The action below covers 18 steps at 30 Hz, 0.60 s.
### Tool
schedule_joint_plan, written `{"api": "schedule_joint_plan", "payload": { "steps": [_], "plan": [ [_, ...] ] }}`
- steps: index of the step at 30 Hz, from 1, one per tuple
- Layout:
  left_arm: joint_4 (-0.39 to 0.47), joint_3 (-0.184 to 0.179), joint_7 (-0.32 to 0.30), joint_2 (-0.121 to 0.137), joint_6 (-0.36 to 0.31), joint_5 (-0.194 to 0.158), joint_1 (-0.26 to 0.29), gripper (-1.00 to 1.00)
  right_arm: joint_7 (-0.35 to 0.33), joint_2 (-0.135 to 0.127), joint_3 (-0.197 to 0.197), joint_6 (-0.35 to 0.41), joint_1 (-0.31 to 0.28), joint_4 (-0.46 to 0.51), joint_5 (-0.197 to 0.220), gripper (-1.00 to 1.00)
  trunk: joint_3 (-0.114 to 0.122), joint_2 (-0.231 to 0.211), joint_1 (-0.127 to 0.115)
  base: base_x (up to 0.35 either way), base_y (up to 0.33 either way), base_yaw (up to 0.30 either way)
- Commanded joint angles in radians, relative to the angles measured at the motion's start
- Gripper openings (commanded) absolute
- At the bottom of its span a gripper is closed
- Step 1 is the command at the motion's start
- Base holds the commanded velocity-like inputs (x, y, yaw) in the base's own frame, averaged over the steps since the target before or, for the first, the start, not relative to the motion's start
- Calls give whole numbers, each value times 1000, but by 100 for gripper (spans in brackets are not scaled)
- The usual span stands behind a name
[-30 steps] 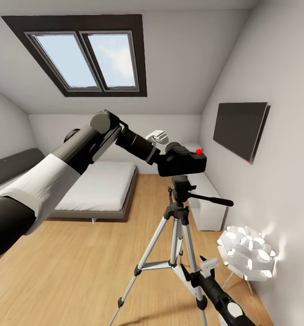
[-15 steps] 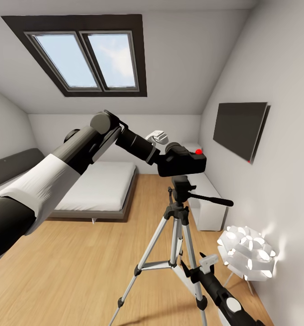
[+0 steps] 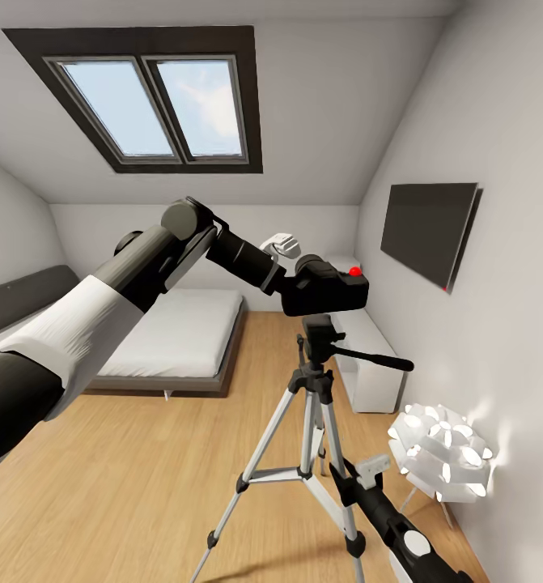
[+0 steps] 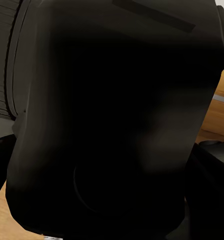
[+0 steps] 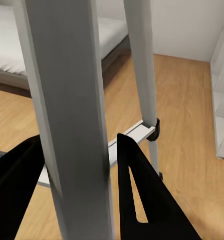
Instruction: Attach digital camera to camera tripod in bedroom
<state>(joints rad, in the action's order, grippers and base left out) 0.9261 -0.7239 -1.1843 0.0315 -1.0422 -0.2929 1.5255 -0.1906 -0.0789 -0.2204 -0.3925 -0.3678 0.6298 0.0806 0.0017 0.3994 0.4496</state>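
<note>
Head view: we see one black camera [image 3: 326, 291], red button, gripped by our left fingers [image 3: 291, 279] atop one silver-legged tripod [image 3: 313, 405]; right fingers [image 5: 81, 190] straddle a leg, clench unclear.

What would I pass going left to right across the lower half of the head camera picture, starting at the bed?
Grey-framed bed with white mattress → silver-legged camera tripod → white cube shelf unit → white petal-shaped lamp.
</note>
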Motion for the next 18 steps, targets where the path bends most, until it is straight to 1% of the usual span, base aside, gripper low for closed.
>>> {"api": "schedule_joint_plan", "payload": {
  "steps": [1,18],
  "plan": [
    [0,-2,-1,1,-5,-3,1,-100,-4,-1,-5,-2,0,-2,5,-100,-1,1,0,0,0,0],
    [14,-3,-1,7,-5,-3,1,-100,-4,-1,-7,-6,0,-3,5,-100,-1,1,0,0,0,0]
  ]
}}
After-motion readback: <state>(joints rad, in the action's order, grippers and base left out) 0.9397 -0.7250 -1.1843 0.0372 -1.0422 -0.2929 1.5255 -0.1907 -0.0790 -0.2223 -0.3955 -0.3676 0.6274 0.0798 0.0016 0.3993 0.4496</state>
